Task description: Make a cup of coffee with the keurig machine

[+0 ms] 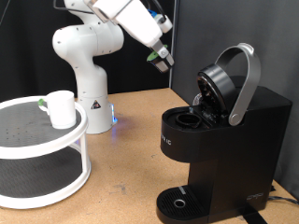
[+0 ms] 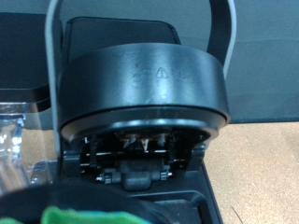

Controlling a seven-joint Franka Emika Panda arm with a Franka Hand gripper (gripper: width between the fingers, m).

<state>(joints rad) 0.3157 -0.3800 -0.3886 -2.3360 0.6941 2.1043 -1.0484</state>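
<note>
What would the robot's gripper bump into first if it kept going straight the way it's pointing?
Most likely the keurig machine. The gripper hangs above it, aimed down at the raised lid and the open pod chamber, which fill the wrist view. Depth is unclear, so lid or chamber first is uncertain.

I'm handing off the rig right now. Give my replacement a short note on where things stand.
Gripper: raised above and to the exterior view's left of the keurig machine, carrying a green-topped pod.
Machine lid is open; pod not yet loaded.
The cup sits on the white tiered stand at the exterior view's left, not under the spout; drip base has no cup on it.
</note>
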